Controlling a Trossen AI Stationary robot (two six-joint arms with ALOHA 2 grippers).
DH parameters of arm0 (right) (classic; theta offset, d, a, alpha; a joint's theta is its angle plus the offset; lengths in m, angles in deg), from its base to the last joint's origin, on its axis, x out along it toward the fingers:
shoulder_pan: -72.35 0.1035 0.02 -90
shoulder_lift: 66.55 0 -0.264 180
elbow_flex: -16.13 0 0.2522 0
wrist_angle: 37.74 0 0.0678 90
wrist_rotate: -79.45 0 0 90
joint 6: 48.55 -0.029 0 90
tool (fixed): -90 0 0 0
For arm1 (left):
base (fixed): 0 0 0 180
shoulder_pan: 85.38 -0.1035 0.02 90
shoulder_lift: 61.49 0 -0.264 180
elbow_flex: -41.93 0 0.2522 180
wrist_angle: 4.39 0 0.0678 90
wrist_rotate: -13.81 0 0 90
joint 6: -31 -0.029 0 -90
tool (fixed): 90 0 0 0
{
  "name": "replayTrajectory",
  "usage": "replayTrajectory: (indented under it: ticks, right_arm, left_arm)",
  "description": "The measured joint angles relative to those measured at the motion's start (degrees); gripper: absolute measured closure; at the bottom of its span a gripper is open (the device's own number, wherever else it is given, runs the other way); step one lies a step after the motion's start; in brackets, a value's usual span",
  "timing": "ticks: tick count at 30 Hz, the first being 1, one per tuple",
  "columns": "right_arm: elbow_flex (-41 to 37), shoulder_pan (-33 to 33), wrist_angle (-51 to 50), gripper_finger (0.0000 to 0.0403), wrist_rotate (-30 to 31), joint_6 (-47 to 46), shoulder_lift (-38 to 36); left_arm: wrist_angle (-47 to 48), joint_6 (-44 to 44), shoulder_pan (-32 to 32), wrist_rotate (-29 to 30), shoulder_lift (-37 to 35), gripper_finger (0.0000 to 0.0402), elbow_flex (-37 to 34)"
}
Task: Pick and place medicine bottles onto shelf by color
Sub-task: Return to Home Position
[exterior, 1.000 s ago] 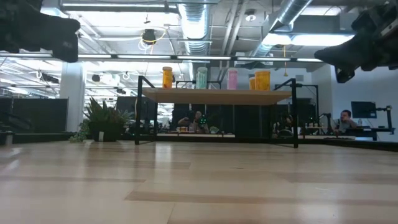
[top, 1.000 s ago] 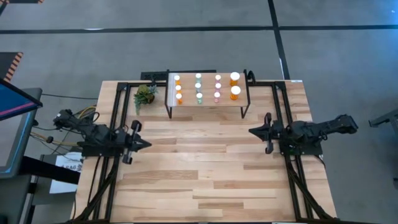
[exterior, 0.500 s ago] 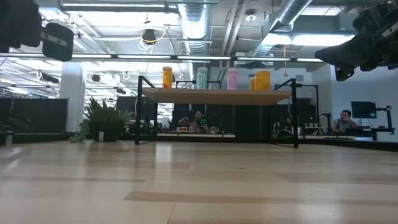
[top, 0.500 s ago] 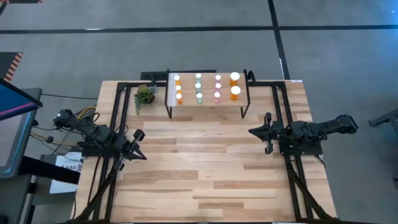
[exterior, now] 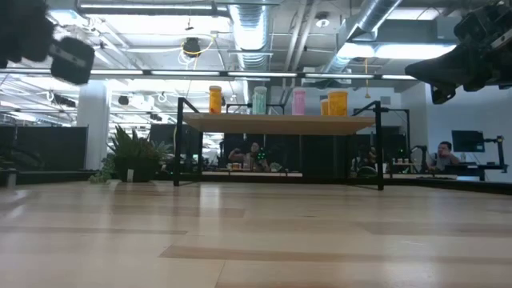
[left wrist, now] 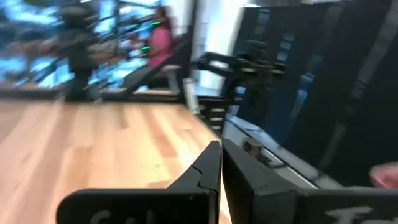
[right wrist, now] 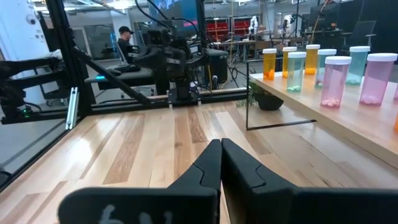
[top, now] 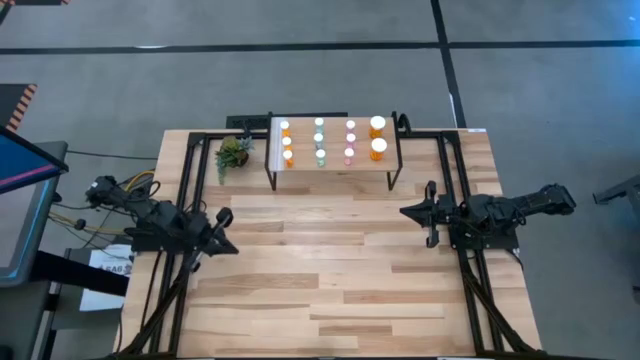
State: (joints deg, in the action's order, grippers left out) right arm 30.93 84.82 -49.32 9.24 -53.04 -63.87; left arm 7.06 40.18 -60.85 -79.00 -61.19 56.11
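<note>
Grey floor surrounds the wooden tabletop (top: pixel 330 270) in the high view. The shelf (top: pixel 335 176) stands at the middle of its far edge, with a small plant (top: pixel 233 152) just beside it toward the left edge. The medicine bottles (top: pixel 319 140) stand on the shelf in columns by colour: small orange nearest the left, then teal, then pink, then two larger orange ones. I judge the sorting done. That would explain why the left pincer (top: pixel 227 244) sits by the left edge and the right pincer (top: pixel 404 211) by the right edge, both drawn in toward their bases and well apart from the shelf. From the low view, the shelf stands on thin black legs with the bottles upright on top, and the two arms hang dark in the upper corners, high above the wood. The left wrist view shows that pincer's fingers pressed together with nothing between them, pointing across bare boards toward the room. The right wrist view shows its fingers likewise pinched together and holding nothing. There the bottles stand in tidy colour rows on the shelf off to one side, and a person stands far off beyond the other arm.
</note>
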Motion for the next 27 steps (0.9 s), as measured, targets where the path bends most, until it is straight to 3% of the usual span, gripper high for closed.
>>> replayTrajectory:
  ticks: [5, 27]
  right_arm:
    - [0.0, 0.0, 0.0, 0.0371, 0.0, 0.0, 0.0]
    - [0.0, 0.0, 0.0, 0.037, 0.0, 0.0, 0.0]
  left_arm:
    - [0.1, 4.0, -0.1, 6.0, 0.1, 0.0401, 0.0]
    - [0.1, 3.7, -0.1, 6.2, 0.1, 0.0401, 0.0]
